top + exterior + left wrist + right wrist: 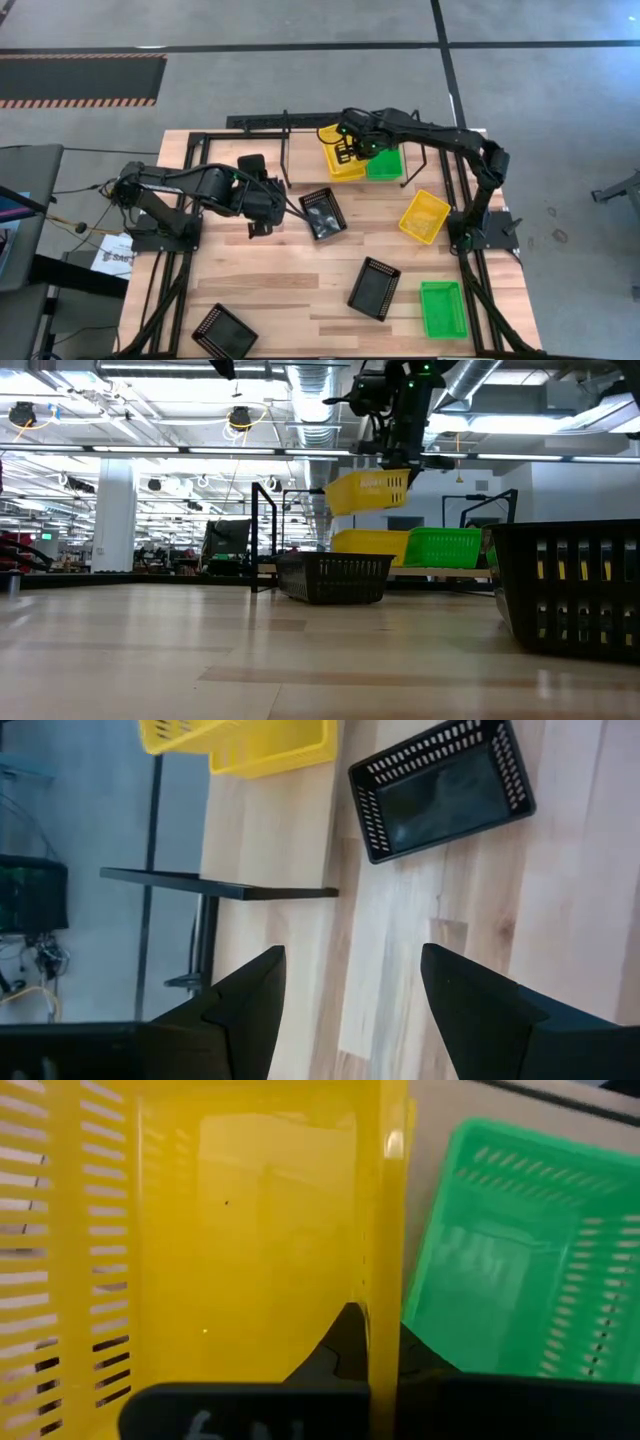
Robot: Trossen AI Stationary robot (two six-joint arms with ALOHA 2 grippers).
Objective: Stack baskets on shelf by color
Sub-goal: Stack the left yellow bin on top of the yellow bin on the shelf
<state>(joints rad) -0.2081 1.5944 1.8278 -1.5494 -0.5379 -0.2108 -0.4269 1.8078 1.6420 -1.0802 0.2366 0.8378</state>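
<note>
My right gripper (350, 150) is shut on a yellow basket (368, 492) and holds it in the air over the shelf (452, 571) at the table's far side. Below it a second yellow basket (370, 542) stands on the shelf next to a green basket (443, 546). My left gripper (258, 215) hangs open over the table's left part, nothing between its fingers (250, 1005). Just to its right a black basket (323, 212) rests on the table. My right gripper pinches the yellow basket's side wall (378, 1295), the one toward the green basket (530, 1280), with one finger (340, 1342) inside the basket and one outside. The fingers come from above, slanting down. The basket hangs clear of the one below, tilted.
On the table lie a third yellow basket (425, 215) at the right, two more black baskets (374, 288) (223, 332) toward the near edge, and a green basket (443, 308) at the near right. A black metal frame (190, 160) runs along the table's sides.
</note>
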